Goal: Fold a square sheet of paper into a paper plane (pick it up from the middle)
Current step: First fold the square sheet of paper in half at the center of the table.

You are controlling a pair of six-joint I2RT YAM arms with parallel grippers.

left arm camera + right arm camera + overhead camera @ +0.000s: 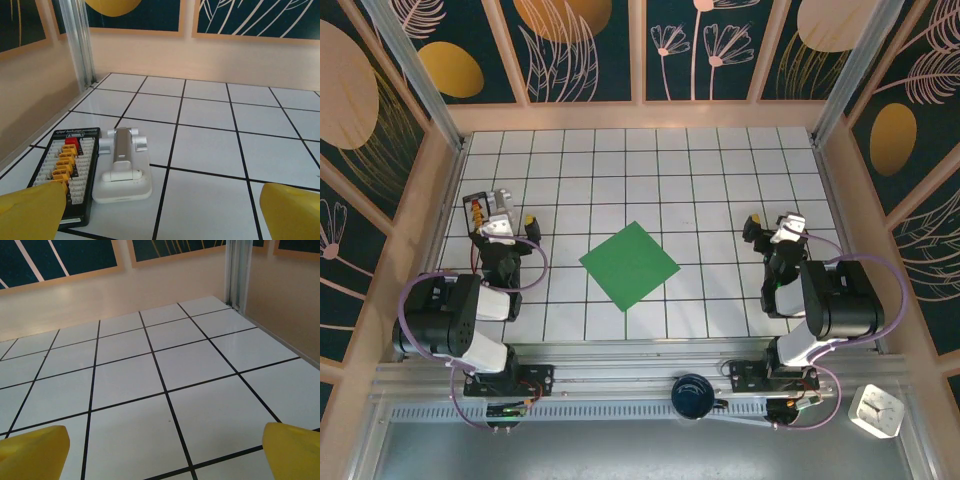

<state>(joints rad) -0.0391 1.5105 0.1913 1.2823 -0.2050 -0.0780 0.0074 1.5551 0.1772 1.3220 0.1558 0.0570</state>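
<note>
square sheet of paper [629, 265], board [67, 172] lettering illegible

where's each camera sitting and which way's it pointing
top external: above and behind the left arm and right arm, looking down on the tiled table and square sheet of paper.
left wrist: low on the left gripper, facing the far-left corner; its yellow fingertips show.
right wrist: low on the right gripper, facing the far-right corner; its yellow fingertips show.
shared: top external and left wrist both see the connector board.
</note>
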